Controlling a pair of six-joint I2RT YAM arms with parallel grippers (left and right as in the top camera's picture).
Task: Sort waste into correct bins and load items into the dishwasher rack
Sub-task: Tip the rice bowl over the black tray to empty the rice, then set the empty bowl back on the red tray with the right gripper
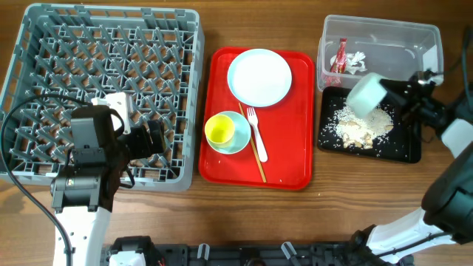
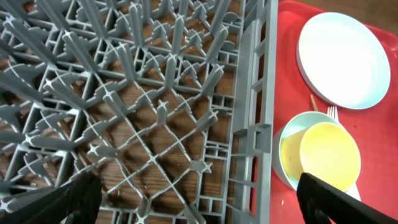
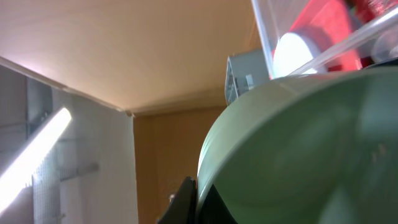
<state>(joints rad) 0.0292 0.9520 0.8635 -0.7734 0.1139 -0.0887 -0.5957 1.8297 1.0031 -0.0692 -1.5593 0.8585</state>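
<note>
Right of the red serving tray (image 1: 303, 166), the waste looks close to sorted: the red snack wrapper (image 1: 341, 55) and the crumpled napkin (image 1: 358, 60) lie inside the clear tub (image 1: 425, 37), and the beige food scraps (image 1: 362, 127) are heaped on the black tray (image 1: 403, 151) just in front of it. The right gripper (image 1: 392, 87) is clamped on the rim of the pale green bowl (image 1: 366, 96), holding it tipped above those scraps, so I would say the scraping step is at its end. Loading has not begun. Left of the red tray, the grey dishwasher rack (image 1: 188, 96) holds nothing, and the left gripper (image 1: 151, 137) hangs over its near corner with jaws wide apart and empty. On the red tray itself sit the pale blue plate (image 1: 259, 77), the yellow cup (image 1: 219, 130) lying tilted in the small pale bowl, the white fork (image 1: 256, 133) and the chopstick (image 1: 255, 159); all of them, and the held bowl, are left to go into the rack.
</note>
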